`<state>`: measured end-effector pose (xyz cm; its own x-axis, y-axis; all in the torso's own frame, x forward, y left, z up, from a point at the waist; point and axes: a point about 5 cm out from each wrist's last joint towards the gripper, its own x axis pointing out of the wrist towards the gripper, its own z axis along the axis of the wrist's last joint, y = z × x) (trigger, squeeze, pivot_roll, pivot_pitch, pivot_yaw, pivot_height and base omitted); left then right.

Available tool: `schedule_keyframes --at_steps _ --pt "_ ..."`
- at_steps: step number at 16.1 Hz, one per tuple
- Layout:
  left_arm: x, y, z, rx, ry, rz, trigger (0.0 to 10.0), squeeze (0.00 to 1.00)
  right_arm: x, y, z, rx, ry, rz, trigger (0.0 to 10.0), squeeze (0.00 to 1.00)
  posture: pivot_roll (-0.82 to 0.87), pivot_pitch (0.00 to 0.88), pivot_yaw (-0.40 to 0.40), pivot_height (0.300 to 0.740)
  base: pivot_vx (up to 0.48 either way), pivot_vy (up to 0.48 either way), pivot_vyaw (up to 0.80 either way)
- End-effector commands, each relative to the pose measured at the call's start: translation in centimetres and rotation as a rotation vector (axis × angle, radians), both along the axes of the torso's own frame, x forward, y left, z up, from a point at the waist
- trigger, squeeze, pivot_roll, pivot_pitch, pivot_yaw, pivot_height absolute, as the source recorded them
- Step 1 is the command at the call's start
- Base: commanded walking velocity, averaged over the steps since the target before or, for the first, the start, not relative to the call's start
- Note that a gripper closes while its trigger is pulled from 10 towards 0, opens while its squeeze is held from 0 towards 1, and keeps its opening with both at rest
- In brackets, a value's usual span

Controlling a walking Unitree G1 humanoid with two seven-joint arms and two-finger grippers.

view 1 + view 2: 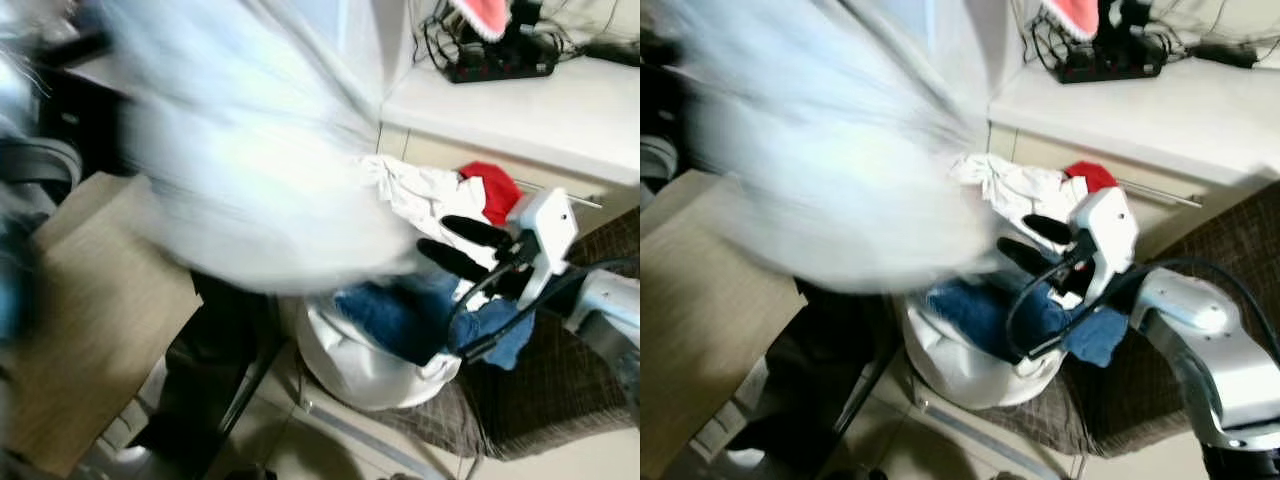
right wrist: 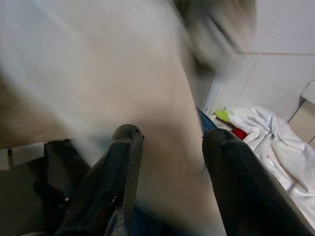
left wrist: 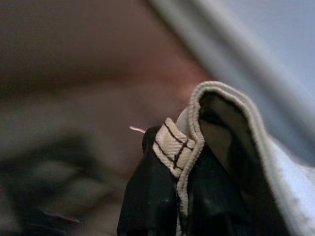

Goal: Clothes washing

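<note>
item: white garment (image 1: 240, 170), large, pale, heavily motion-blurred; it spreads across the upper left and middle of the head views and hangs above the laundry pile. in the left wrist view its hemmed edge (image 3: 197, 147), with a small beige woven label, is pinched between the black fingers (image 3: 147, 196) of the left gripper (image 3: 179, 206), which is pressed together on the cloth.

item: right gripper (image 1: 462, 246), white housing on a silver arm with a black cable looped below; it sits over the pile at the right of the head views, its two black fingers (image 2: 115, 172) spread apart with nothing between them but blurred pale cloth beyond their tips.

item: laundry pile, resting on a brown checked cloth (image 1: 560, 390). contents seen: blue denim garment (image 1: 400, 315) in the middle, just under the right gripper; white bag or sack (image 1: 370, 365) curving around the denim's lower side; crumpled white garment (image 1: 420, 190) behind; red garment (image 1: 492, 185) touching the crumpled white one at the far side.

item: white counter (image 1: 520, 105) behind the pile, bearing a black power strip (image 1: 495, 60) with tangled cables and a pink-and-white object, only partly in frame.

item: light wooden board or tabletop (image 1: 90, 310) at the lower left, blurred; dark frame beside it, details unclear.
</note>
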<state>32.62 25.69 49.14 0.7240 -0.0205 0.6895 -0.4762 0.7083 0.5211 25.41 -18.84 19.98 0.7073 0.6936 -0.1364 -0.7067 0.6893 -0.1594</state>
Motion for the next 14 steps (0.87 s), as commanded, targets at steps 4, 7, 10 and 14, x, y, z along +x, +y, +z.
schedule_keyframes --at_steps 4,7,10,14 --pt "2.2 1.8 -1.6 -0.007 0.099 0.112 0.0 0.00 0.0 2.7 0.6 0.023 -0.058 0.055 10.0 0.00 -0.04 0.000 0.045 0.740 0.000 0.000 0.00" --pt "5.3 4.1 -8.9 -0.016 0.416 0.247 0.0 0.00 -0.3 5.3 0.7 0.030 -0.059 0.151 10.0 0.00 -0.04 0.000 0.039 0.740 0.000 0.000 0.00" --pt "5.8 6.1 -14.5 -0.047 0.750 0.295 10.0 0.00 -1.1 8.1 0.0 0.028 -0.027 0.253 10.0 0.00 -0.05 0.000 0.035 0.740 0.000 0.000 0.00" --pt "4.8 8.1 -16.3 -0.111 0.969 0.300 10.0 1.00 -1.7 9.2 -0.2 0.016 -0.007 0.314 10.0 0.00 -0.05 0.000 0.029 0.740 0.000 0.000 0.00"
